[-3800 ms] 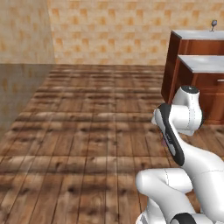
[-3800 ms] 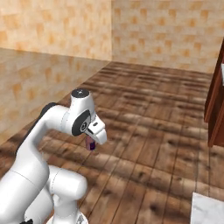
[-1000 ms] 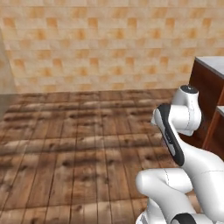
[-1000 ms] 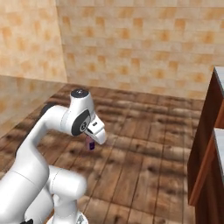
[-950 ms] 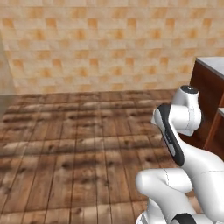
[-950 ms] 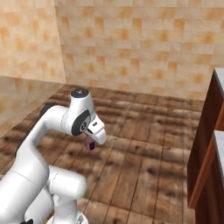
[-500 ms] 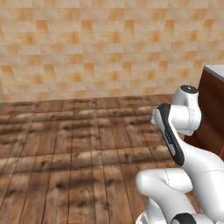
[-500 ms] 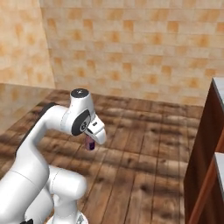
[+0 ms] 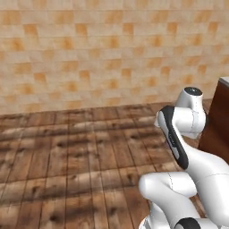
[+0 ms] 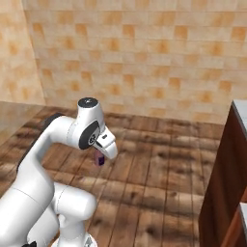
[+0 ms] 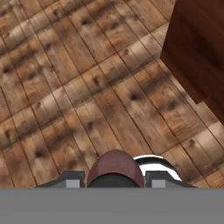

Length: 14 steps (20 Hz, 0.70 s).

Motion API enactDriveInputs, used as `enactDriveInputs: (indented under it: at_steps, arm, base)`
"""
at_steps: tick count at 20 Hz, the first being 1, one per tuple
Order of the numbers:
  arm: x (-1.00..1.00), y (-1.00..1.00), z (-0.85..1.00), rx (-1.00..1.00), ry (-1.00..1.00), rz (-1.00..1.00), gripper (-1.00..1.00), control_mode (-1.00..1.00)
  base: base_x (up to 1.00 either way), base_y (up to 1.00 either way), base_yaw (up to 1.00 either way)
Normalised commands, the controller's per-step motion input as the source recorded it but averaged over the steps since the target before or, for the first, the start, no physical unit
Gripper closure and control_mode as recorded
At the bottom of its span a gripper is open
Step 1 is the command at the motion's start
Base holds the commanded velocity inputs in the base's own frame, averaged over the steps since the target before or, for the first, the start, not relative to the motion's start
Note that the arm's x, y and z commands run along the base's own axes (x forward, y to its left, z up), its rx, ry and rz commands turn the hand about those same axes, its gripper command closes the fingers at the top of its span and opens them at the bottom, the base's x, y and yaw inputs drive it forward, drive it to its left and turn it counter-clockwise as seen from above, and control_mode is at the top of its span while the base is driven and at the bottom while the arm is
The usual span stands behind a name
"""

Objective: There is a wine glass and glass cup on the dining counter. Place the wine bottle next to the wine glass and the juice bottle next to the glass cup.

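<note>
My gripper (image 10: pixel 102 152) hangs under the folded arm, shut on the juice bottle (image 10: pixel 100 159), whose dark purple-red body shows just below the hand. In the hand view the bottle's rounded dark red top (image 11: pixel 114 168) sits between the two fingertips of the gripper (image 11: pixel 114 178), above the plank floor. A reddish-brown wood panel with a pale top (image 10: pixel 226 179) stands at the right; I cannot tell whether it is the dining counter. The wine glass, the glass cup and the wine bottle are out of view.
The wooden plank floor (image 9: pixel 76 161) stretches ahead to a tan tiled wall (image 9: pixel 103 53). The same brown panel edges the right of the left base view (image 9: pixel 220 120) and the upper right of the hand view (image 11: pixel 199 48). A lower pale-topped unit (image 10: pixel 242 219) sits beside it.
The whole picture has closed in as the base drove forward: the tiled wall now faces me and the brown counter has slid toward the right edge. The arm's pose and its grip on the bottle are unchanged.
</note>
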Motion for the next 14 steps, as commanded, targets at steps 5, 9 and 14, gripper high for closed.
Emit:
enactDriveInputs:
  at_steps: [5,9,14]
  arm:
    - [0.0,0.0,0.0,0.0,0.0,0.0,1.0,1.0]
    - [0.0,0.0,0.0,0.0,0.0,0.0,1.0,1.0]
    - [0.0,0.0,0.0,0.0,0.0,0.0,1.0,1.0]
  base:
    - [0.78,-0.16,-0.11]
    - [0.79,-0.17,-0.09]
    - [0.78,-0.19,-0.08]
